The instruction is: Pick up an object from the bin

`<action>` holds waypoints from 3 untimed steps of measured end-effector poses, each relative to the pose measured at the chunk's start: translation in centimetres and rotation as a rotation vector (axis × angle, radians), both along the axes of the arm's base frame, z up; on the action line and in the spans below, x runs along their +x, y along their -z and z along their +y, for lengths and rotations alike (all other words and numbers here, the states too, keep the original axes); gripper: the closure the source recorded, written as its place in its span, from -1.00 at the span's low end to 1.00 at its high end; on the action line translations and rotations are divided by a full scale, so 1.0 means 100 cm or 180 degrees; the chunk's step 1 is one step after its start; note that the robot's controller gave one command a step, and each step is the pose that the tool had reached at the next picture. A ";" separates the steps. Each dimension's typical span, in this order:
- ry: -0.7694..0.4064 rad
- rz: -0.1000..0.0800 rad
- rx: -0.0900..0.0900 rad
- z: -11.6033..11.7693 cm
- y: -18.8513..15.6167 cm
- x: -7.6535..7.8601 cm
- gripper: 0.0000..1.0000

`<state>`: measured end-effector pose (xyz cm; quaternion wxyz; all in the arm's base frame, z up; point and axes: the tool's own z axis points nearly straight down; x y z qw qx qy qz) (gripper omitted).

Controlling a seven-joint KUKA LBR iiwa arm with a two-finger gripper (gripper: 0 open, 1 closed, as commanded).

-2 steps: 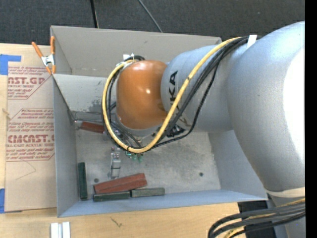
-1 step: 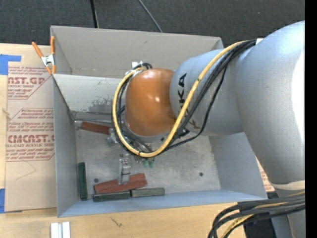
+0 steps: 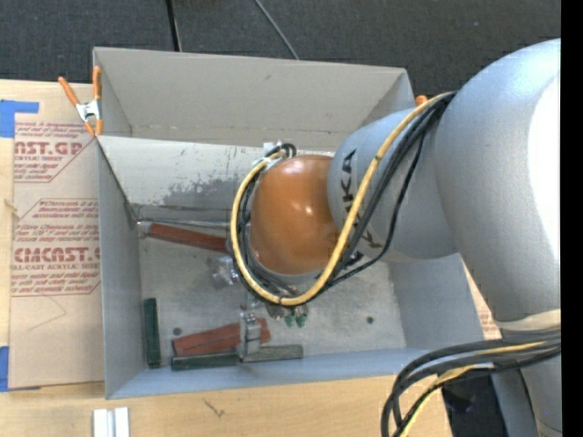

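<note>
Currently the pick is not complete, as far as this view shows. Nothing is lifted: every item I can make out lies on the floor of the bin (image 3: pixel 118 244).

Arm reaches in from the right, the orange cover (image 3: pixel 287 212) on its wrist hanging over the middle of the bin. Below it the gripper (image 3: pixel 251 330) sits low near the front wall, at the right end of a reddish-brown flat piece (image 3: pixel 205 340). Gripper and piece look touching or very nearly so; I cannot tell which. Jaw state: cannot tell, since the wrist and cables hide most of the tool from this angle.

Other contents, noted for reference:
- dark bar (image 3: pixel 205 362) lying along the front wall, just beside the reddish-brown piece
- dark green bar (image 3: pixel 150 332) at the front left, lying along the left wall
- longer reddish-brown strip (image 3: pixel 187 236) towards the back left, well apart from the gripper
- small metal bit (image 3: pixel 223 269) just left of the wrist

Judgement: the approach looks done, the gripper being down at floor level at the likely target, the reddish-brown flat piece. Left to do: secure a grasp on it (unconfirmed), lift it clear of the floor, and carry it out above the bin's walls. The neighbouring dark bar is close enough to be nudged or caught along with it.
</note>
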<state>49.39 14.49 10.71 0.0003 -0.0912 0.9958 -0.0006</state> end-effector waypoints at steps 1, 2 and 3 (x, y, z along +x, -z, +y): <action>-0.0623 -0.0034 0.0014 0.014 0.034 -0.001 1.00; -0.0626 -0.0023 0.0015 0.014 0.036 -0.002 -1.00; -0.0627 -0.0013 0.0013 0.014 0.036 -0.003 -1.00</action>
